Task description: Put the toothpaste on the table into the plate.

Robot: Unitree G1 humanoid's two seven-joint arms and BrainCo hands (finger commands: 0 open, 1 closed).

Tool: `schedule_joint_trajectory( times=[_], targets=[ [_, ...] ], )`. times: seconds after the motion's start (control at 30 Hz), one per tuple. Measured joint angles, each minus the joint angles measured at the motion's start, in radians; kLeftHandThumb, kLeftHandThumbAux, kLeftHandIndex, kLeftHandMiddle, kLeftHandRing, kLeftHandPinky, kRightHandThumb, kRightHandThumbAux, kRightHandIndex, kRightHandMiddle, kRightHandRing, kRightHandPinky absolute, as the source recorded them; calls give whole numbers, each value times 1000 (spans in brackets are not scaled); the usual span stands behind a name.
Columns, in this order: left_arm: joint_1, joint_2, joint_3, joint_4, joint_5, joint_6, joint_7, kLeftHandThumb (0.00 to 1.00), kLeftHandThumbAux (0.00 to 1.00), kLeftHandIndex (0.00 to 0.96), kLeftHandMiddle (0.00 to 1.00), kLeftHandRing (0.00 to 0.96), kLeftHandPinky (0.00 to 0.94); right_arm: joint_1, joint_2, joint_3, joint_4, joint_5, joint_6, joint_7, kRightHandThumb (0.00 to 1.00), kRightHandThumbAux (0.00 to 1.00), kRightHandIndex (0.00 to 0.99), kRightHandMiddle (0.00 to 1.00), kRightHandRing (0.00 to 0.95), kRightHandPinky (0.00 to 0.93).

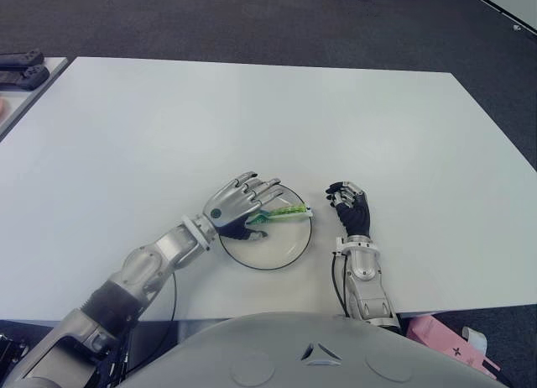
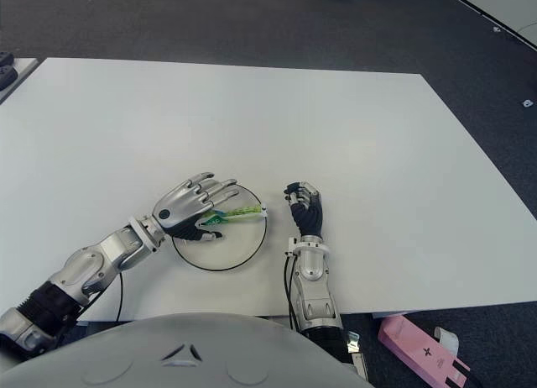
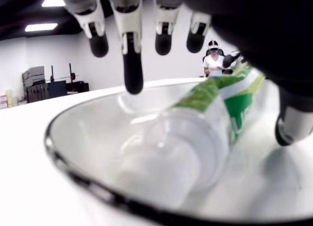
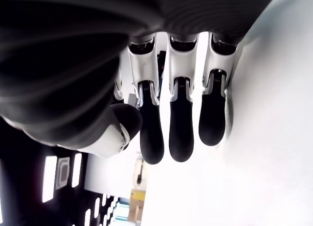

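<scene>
Near the counter's [image 1: 252,119] front edge, the left hand [image 1: 239,205] hovers over the plate [image 1: 277,255], fingers [image 3: 132,64] spread above the toothpaste tube [image 1: 285,212] (green and white) lying inside. Withdrawing carelessly could drag it out. The right hand [image 1: 351,207], curled and empty, shows beside the plate.

Head stereo pair overlooks table [image 1: 252,119]; wrist cameras close under palms
</scene>
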Motion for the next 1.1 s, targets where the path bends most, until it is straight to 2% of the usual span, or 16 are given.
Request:
schedule_joint_trajectory(
  times=[0.1,0.2,0.33,0.6,0.73,0.9,0.97,1.1],
  targets=[
    [0,-9,3,7,-8,1,36,125,413,0,0,0,0,0,-2,0,0,-1,1,0,712,728,430,498,486,480],
    [5,-29,23,33,-71,-20,88,132,408,0,0,0,0,0,-3,1,0,-1,1,0,713,728,430,499,487,479],
    [20,-60,62,62,-201,-78,136,141,404,0,0,0,0,0,-2,2,0,-1,2,0,713,728,430,499,487,476],
    [40,-121,137,153,-460,-256,190,123,433,0,0,0,0,-2,-2,1,2,0,2,0,713,728,430,499,488,479],
    [42,-183,184,195,-622,-326,185,108,480,0,0,0,14,-3,-2,0,4,1,2,0,714,728,429,500,491,482],
    [58,-283,245,198,-832,-335,151,81,544,9,3,0,26,-5,-2,-1,5,2,1,0,713,728,429,500,494,485],
    [68,-330,274,205,-913,-352,143,76,563,68,21,0,34,-6,-2,-1,6,2,0,0,712,728,429,501,495,489],
    [79,-398,323,223,-1048,-386,102,81,580,114,48,16,68,-9,-2,-2,12,2,-4,1,711,728,429,503,500,496]
  ],
)
